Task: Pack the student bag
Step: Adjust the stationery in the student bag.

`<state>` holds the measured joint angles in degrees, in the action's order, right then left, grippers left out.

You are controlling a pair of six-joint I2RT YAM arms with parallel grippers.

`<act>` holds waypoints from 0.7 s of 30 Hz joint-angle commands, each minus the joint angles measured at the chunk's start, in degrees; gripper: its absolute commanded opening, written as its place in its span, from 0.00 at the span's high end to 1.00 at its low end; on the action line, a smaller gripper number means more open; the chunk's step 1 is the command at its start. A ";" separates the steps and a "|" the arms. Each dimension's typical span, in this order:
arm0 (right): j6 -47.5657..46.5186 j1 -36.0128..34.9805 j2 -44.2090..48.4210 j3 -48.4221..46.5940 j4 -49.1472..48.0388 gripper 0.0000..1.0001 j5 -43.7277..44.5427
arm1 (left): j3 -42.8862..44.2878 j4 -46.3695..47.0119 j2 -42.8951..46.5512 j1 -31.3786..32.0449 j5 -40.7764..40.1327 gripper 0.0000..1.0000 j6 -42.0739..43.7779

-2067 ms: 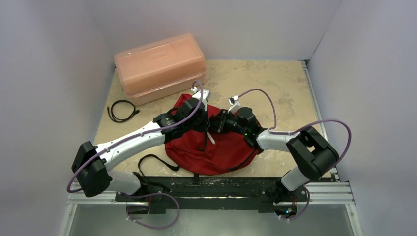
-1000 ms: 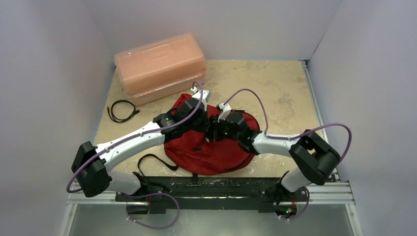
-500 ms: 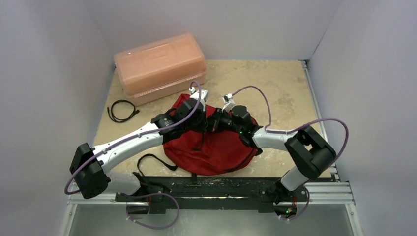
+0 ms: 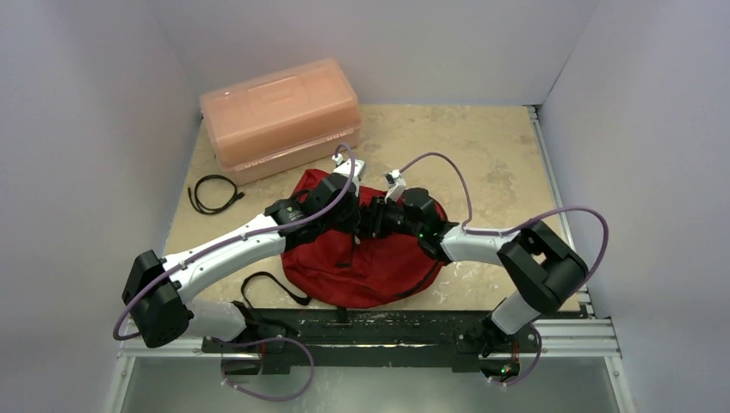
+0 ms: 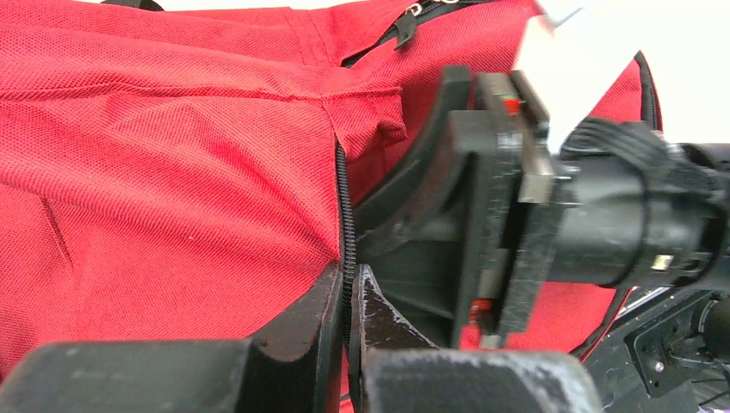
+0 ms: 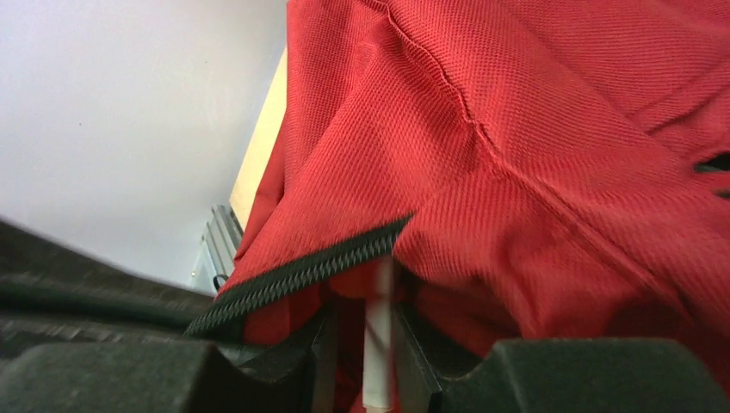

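The left tool (image 5: pixel 347 284) has its two fingers pressed together on the black zipper teeth (image 5: pixel 343 198) that edge an opening in the dark red soft fabric backpack (image 4: pixel 370 267). Straight ahead of this tool and very near it is the black body of the right arm's wrist, with red cloth rising behind it and to the left tool's left.

The right tool (image 6: pixel 366 348) faces the left one across that same opening. Its fingers stand close on either side of a thin white stick (image 6: pixel 377 327) and are not clamped on it. The stick points up under the zipper line into the gap in the cloth. How far in it reaches is hidden.

In the top view both tools meet over the middle of the backpack's upper side. The backpack lies flat on the tan stone-patterned table (image 4: pixel 482 146), directly beneath the two tools and near the arm bases. A black strap (image 4: pixel 275 288) trails from it on the near side of the left tool. Farther out beyond the left tool sits a translucent orange-pink plastic box (image 4: pixel 280 116), lid down, just behind the backpack. A small coiled black cable (image 4: pixel 213 194) lies well out to the left tool's left.
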<state>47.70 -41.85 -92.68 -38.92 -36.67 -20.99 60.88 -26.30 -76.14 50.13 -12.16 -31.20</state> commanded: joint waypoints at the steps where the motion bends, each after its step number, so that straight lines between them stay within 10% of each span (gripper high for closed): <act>1: -5.32 1.44 6.07 1.76 7.55 0.67 -0.32 | 2.05 1.93 1.59 0.24 1.44 1.00 1.15; 16: -11.09 -1.09 2.33 5.24 4.09 0.56 1.52 | 1.62 2.67 1.96 0.18 3.28 1.00 0.40; 19: -11.49 -1.74 1.57 4.29 3.47 0.67 3.27 | 1.74 2.64 1.96 0.14 3.29 1.00 0.35; 21: -10.12 -1.67 2.85 3.56 2.13 0.92 2.26 | 2.11 1.86 2.00 0.14 3.36 1.00 0.35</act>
<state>38.76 -42.76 -89.67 -35.11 -34.11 -19.99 60.88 -26.17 -75.83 50.11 -11.00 -30.83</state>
